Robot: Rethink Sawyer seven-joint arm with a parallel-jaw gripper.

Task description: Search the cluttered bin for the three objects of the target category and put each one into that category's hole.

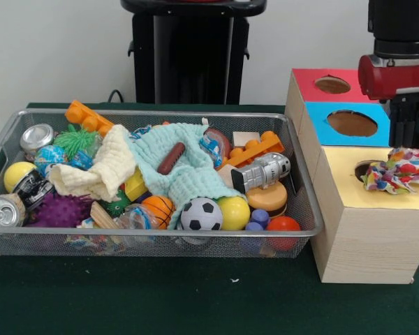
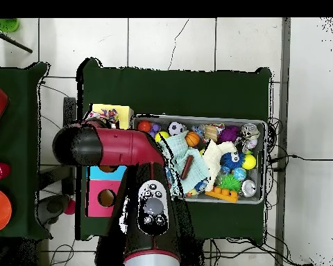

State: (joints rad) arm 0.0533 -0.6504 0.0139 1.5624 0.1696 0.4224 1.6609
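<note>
Progress is judged partial. Cluttered bin (image 1: 304,202), left of frame, shows no patterned cloth on top. One multicolour fabric piece (image 1: 399,171) is draped at the yellow box's hole (image 1: 362,169), right. Gripper (image 1: 405,129) above it: grip cannot be told.

Wire mesh bin (image 2: 261,123) sits right of centre on a dark green surface (image 2: 176,90), long side running left to right. Inside it: soccer ball (image 2: 175,128), red ball (image 2: 144,126), purple spiky ball (image 2: 229,133), yellow ball (image 2: 249,161), mint-green cloth (image 2: 183,161), pale cloth (image 2: 216,156), orange brick (image 2: 222,194). Red and black arm (image 2: 121,149) reaches from bottom centre toward centre left, covering most of the boxes. Yellow-topped box (image 2: 121,113) lies just left of the bin; patterned fabric (image 2: 107,115) lies on it at the arm's end. Blue-topped box (image 2: 108,174) and red-topped box (image 2: 101,199) show below the arm.
</note>
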